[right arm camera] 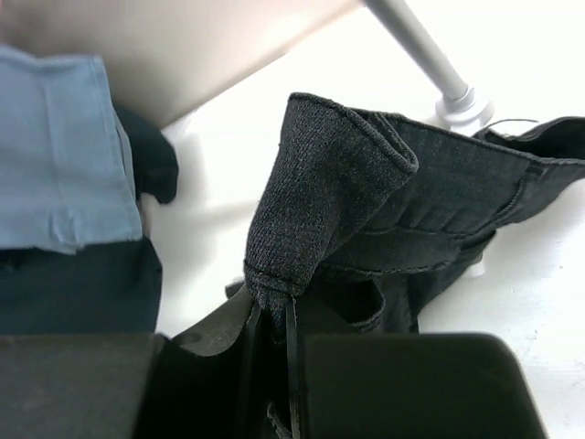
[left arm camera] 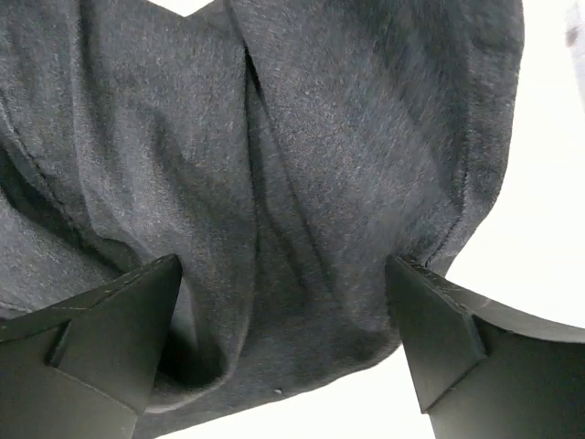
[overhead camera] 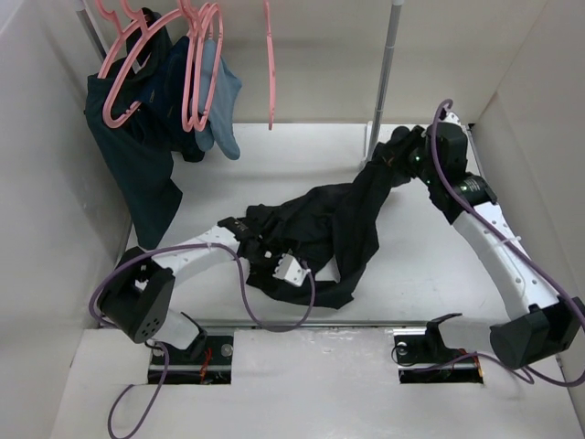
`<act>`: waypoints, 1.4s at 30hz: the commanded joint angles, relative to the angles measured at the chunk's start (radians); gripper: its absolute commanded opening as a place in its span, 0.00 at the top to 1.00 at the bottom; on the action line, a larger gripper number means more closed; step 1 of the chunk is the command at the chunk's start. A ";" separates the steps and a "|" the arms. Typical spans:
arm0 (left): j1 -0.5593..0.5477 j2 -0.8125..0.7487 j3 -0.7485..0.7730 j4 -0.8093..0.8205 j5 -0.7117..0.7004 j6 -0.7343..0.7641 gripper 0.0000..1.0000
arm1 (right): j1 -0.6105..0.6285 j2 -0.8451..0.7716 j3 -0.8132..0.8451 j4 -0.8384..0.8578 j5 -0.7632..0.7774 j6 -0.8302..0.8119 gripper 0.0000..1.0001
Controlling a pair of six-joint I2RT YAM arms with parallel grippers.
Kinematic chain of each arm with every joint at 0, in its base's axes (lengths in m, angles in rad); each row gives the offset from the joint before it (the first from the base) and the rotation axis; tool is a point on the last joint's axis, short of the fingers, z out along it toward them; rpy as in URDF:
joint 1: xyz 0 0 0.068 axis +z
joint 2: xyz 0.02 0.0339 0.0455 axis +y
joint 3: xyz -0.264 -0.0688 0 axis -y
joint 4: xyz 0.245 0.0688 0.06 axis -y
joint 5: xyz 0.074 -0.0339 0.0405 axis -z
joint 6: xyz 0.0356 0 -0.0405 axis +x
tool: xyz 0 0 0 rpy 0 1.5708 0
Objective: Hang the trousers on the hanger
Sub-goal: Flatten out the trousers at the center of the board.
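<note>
**Trousers clamped at one end, not yet on hanger**

Grips the trousers (overhead camera: 338, 215) by a folded hem with the right tool (overhead camera: 391, 154), between 1 and 2 o'clock on the surface (overhead camera: 439, 265). Presses the fingers (right arm camera: 384, 384) together on the cloth in the right wrist view, with the hem standing up out of them. Holds that end raised, the rest draped down toward the centre and bunched in a dark heap from there to 6 o'clock.

Reaches into that heap with the left tool (overhead camera: 294, 272), jaws wide apart. Sets one finger (left arm camera: 101, 347) on each side of a creased fold, with cloth filling the gap between them. Cannot tell whether the pads press on it.

Shows the bare pink hanger (overhead camera: 270, 73) at 12 o'clock, hung from above and well apart from the trousers. Shows other hangers (overhead camera: 123, 78) at 10 to 11 o'clock, carrying a teal garment (overhead camera: 137, 174) and a blue garment (overhead camera: 224, 105). Catches both garments at the 9 o'clock edge of the right wrist view too. Shows a grey pole (overhead camera: 388, 64) upright at 1 o'clock, just behind the right tool, with its foot on the surface beside the trousers
</note>
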 commanded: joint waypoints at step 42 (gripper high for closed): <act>0.542 -0.053 0.550 -0.220 -0.171 -0.239 1.00 | -0.234 0.038 0.539 -0.220 0.102 -0.379 1.00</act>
